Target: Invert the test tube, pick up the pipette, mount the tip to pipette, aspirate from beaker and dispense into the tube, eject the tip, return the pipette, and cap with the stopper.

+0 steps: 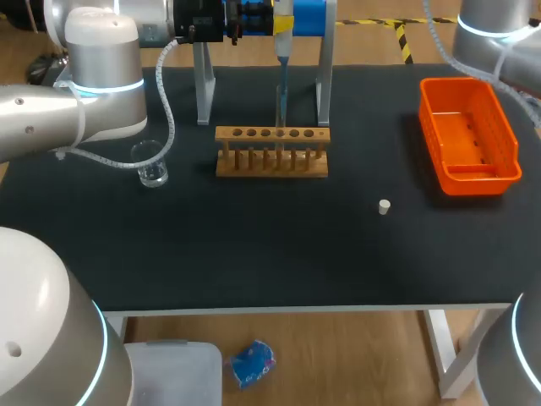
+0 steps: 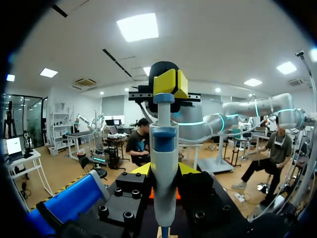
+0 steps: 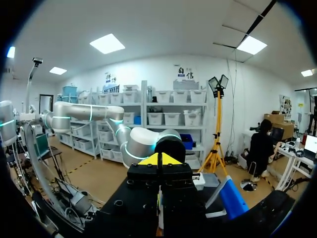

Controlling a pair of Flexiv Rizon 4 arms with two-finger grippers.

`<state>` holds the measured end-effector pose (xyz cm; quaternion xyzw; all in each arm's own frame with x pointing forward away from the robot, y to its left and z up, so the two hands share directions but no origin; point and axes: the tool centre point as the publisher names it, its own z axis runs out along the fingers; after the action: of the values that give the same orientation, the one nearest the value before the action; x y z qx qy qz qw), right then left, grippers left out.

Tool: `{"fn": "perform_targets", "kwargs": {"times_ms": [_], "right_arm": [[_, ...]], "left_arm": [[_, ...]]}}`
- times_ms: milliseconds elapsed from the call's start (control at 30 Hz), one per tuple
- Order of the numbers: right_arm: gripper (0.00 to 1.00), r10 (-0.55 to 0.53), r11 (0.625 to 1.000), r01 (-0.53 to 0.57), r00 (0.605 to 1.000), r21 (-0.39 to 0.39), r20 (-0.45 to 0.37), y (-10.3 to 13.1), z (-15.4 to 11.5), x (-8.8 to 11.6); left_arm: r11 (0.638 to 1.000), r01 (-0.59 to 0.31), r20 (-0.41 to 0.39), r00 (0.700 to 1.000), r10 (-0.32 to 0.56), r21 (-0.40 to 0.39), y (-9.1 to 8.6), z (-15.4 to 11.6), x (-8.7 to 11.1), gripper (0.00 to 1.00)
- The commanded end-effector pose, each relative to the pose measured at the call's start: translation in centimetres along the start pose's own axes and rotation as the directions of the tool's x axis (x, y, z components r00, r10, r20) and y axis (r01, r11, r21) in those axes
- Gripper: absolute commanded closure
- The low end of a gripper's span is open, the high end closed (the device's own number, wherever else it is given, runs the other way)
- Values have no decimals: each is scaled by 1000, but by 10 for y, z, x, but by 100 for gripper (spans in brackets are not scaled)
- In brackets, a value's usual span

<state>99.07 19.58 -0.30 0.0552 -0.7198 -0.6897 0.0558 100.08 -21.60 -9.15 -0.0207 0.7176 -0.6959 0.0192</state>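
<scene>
Rack (image 1: 270,154) sits mid-counter (image 1: 254,262). Beaker (image 1: 152,169) is left of it, and the orange bin (image 1: 469,135) is near the right edge. Stopper (image 1: 384,206) lies alone front-right, well apart from rack and bin. Left gripper (image 2: 164,171): jaws pinch the upright pipette (image 2: 164,144) by the stand (image 1: 325,85) at the back edge, its tip pointing down over the rack. Right gripper (image 3: 158,159): jaws pressed together, sitting on the pipette's top button. Tube stands in the rack.
</scene>
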Motion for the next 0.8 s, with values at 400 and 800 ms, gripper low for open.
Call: {"fn": "perform_targets", "kwargs": {"times_ms": [400, 800], "right_arm": [[100, 4, 1000, -4, 999, -1, -48, -1, 8, -11], [100, 20, 1000, -20, 998, -7, -61, -6, 12, -15]], "left_arm": [[1000, -1, 4, 1000, 1, 2, 0, 1, 0, 100], [1000, -1, 4, 1000, 1, 2, 0, 1, 0, 100]]}}
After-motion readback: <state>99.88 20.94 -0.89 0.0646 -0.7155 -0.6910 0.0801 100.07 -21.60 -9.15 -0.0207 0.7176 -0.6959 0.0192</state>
